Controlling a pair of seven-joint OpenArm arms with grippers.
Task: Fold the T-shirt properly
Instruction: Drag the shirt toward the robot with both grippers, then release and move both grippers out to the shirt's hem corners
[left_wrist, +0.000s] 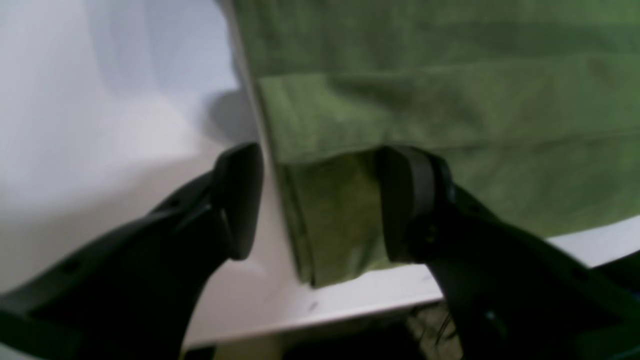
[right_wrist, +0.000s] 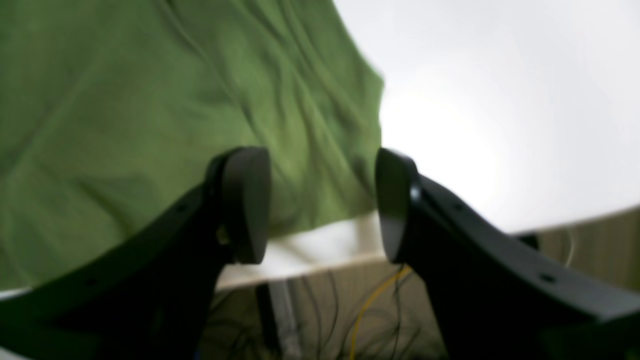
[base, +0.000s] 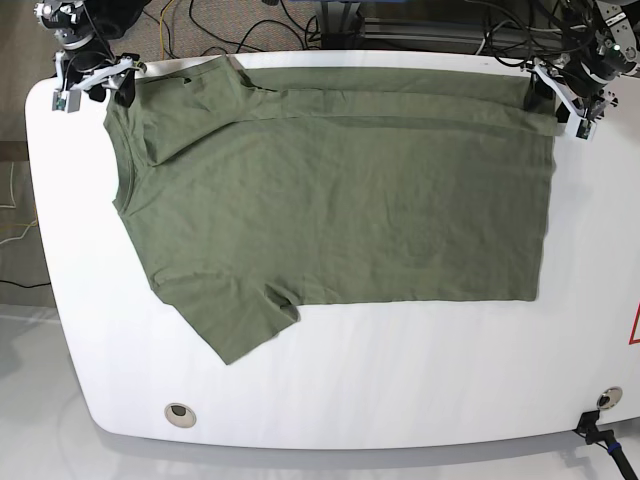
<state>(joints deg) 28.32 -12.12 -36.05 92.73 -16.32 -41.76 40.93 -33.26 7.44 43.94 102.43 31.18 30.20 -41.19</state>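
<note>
The olive-green T-shirt (base: 330, 200) lies flat on the white table (base: 400, 380), neck toward the left of the base view, with its far long edge folded over as a band (base: 400, 105). One sleeve (base: 240, 325) sticks out at the near left. My left gripper (base: 566, 102) is at the far right corner, open, and the folded hem corner (left_wrist: 330, 220) lies between its fingers (left_wrist: 240, 200). At the far left shoulder corner my right gripper (base: 95, 85) is open too, with the shirt's edge (right_wrist: 320, 165) showing between its fingers (right_wrist: 245, 200).
The table's far edge (right_wrist: 310, 265) runs just behind both grippers, with cables (right_wrist: 370, 305) on the floor beyond it. A round hole (base: 179, 411) sits near the front left edge, and a black clamp (base: 600, 432) at the front right corner.
</note>
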